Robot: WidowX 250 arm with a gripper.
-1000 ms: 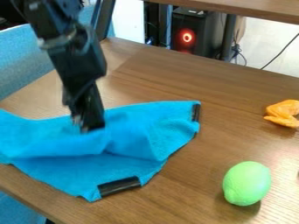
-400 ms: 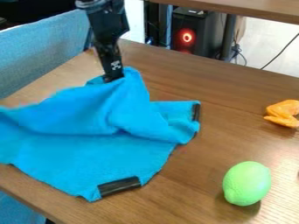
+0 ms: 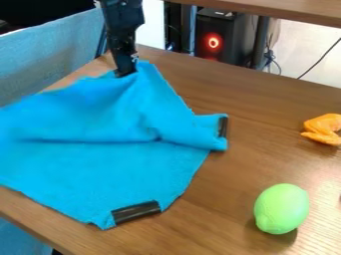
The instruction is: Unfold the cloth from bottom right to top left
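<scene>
Step in hand: unfolding pull. I have gripper (image 3: 124, 72) toward far side of table (image 3: 266, 94), fingers pinching far edge of cloth (image 3: 86, 172). Cloth covers left and near areas, crease across middle. Next: draw far-left, lower, release.

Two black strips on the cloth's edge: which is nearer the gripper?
The right-hand black strip, at the right corner of the cloth in view, is nearer the gripper. The lower black strip is farther, at the bottom corner.

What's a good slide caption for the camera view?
Black two-finger jaws grip the raised far edge of a blue cloth spread on a brown wooden table.
</scene>
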